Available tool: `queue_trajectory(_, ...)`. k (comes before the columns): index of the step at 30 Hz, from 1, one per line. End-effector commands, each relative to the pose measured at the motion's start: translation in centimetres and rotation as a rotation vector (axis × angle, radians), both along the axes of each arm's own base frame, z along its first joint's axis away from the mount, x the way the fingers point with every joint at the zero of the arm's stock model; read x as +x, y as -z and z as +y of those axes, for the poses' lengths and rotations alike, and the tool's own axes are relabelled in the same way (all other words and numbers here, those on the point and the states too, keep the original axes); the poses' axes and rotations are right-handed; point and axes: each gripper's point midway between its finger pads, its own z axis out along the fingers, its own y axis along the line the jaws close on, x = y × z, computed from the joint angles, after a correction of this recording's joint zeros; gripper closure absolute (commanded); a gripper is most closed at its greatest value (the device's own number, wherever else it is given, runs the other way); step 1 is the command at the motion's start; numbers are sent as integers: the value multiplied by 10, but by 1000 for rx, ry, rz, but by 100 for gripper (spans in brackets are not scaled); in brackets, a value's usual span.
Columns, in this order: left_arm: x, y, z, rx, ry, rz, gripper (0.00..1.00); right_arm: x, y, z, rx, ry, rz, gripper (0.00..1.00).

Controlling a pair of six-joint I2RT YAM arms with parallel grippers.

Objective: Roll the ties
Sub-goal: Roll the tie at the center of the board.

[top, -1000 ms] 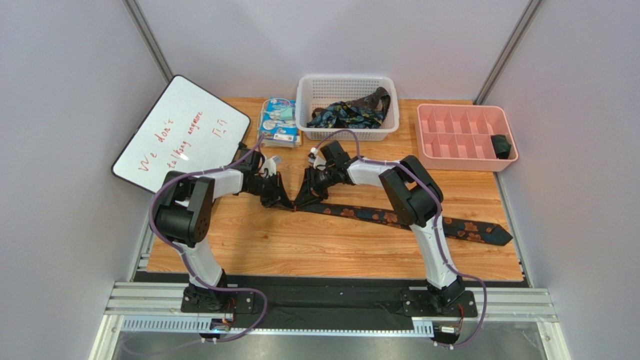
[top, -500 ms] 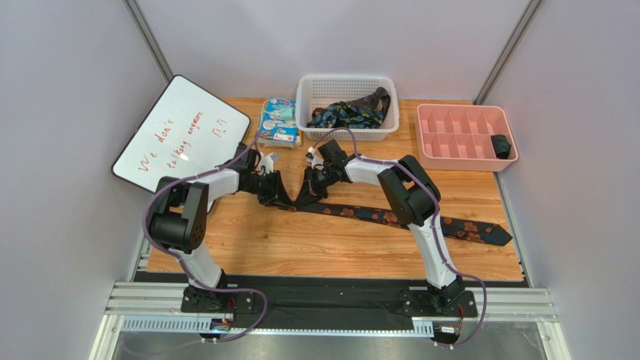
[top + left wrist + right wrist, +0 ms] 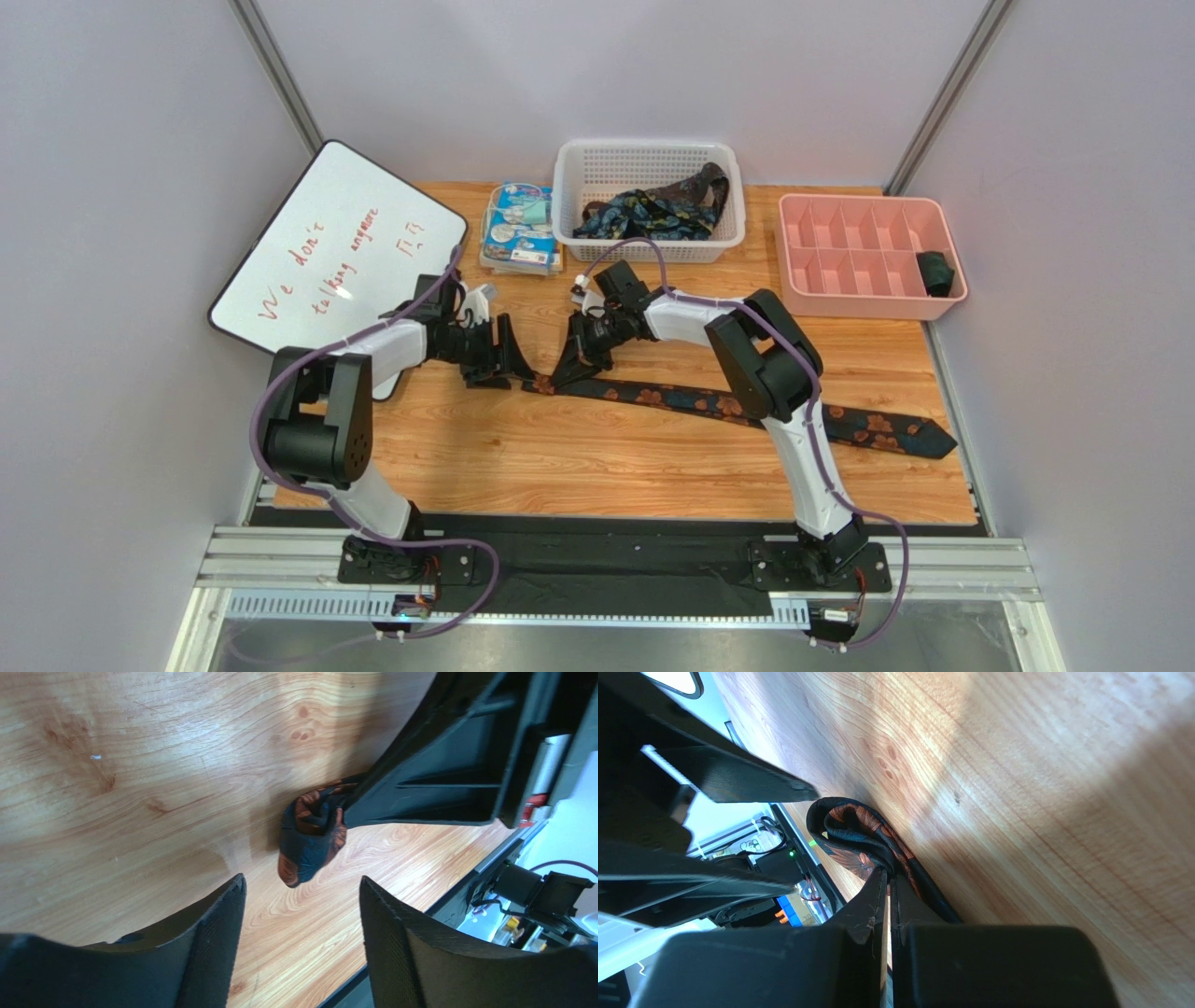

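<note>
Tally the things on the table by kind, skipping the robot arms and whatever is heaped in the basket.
Whiteboard: 1
Packet: 1
Basket: 1
Tray: 1
Tie, laid out: 1
Dark roll in the tray: 1
Total: 6

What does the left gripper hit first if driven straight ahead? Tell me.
Probably the tie's rolled end, straight ahead of the open left gripper and pinched by the shut right gripper; depth is unclear.

Whiteboard: "We don't talking anymore"
</note>
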Motion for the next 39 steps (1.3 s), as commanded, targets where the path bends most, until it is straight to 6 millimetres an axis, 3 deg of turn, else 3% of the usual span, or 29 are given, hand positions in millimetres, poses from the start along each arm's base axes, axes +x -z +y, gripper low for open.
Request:
queue_trajectory(1,4,6,-2,-16,11,-13,36,1,27,-13,-83,14,14,100)
queue_trajectory(6,8,8,-9,-56,19,2,48,1,29,-12,-82,15,22,100)
queue_trajectory(10,9,8,-16,-84,26,-2,50,0,30,-12,-81,13,31,100)
queue_trajectory(19,11,-6,-21,-86,34,-43,75,0,34,-12,-87,16,38,100)
queue_trajectory(23,6,-20,-27,-95,58,-72,91,1,36,-12,-93,23,41,100)
queue_trajectory(30,-1,-35,-48,-93,103,-104,96,1,34,-9,-90,28,48,100)
queue_trajectory(39,3,-3,-55,86,132,-77,100,-3,0,3,7,4,37,100)
